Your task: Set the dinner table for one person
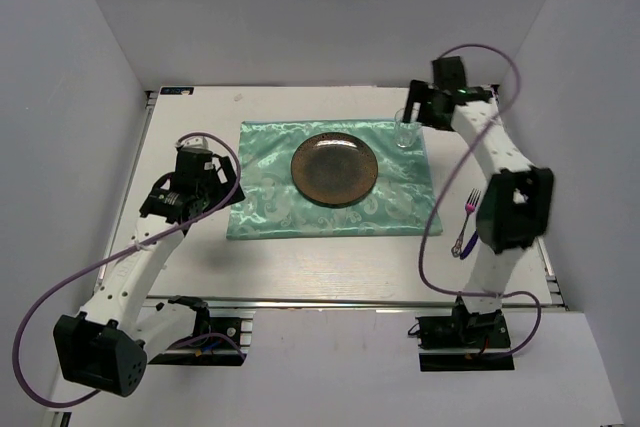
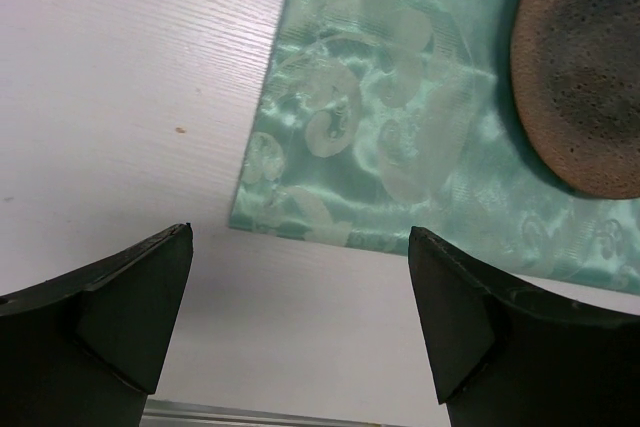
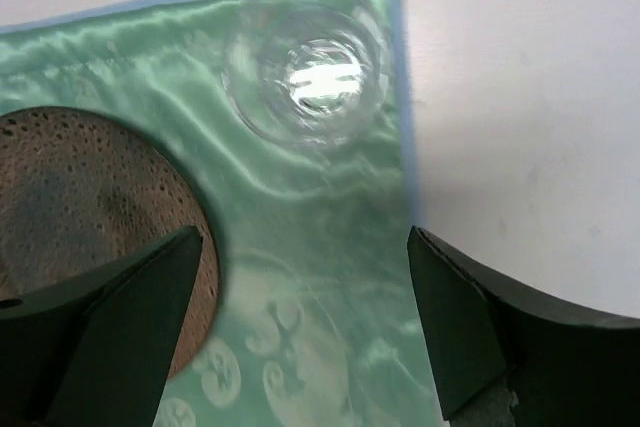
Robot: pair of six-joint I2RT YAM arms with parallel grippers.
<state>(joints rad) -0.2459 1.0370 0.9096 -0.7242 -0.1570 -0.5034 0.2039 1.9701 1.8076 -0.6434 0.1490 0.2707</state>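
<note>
Dinner table (image 1: 300,272): matte white, metal rail along near edge, lying beneath left gripper (image 2: 300,247) and right gripper (image 3: 305,247)
Bare strips bordered the green mat (image 1: 270,207) left and near; both jaw pairs stood spread, empty

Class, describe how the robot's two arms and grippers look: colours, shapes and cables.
The left arm and right arm have white tubular links with boxy black joint housings. A purple cable loops along each. The left gripper and right gripper each have two black, wedge-shaped fingers.
</note>
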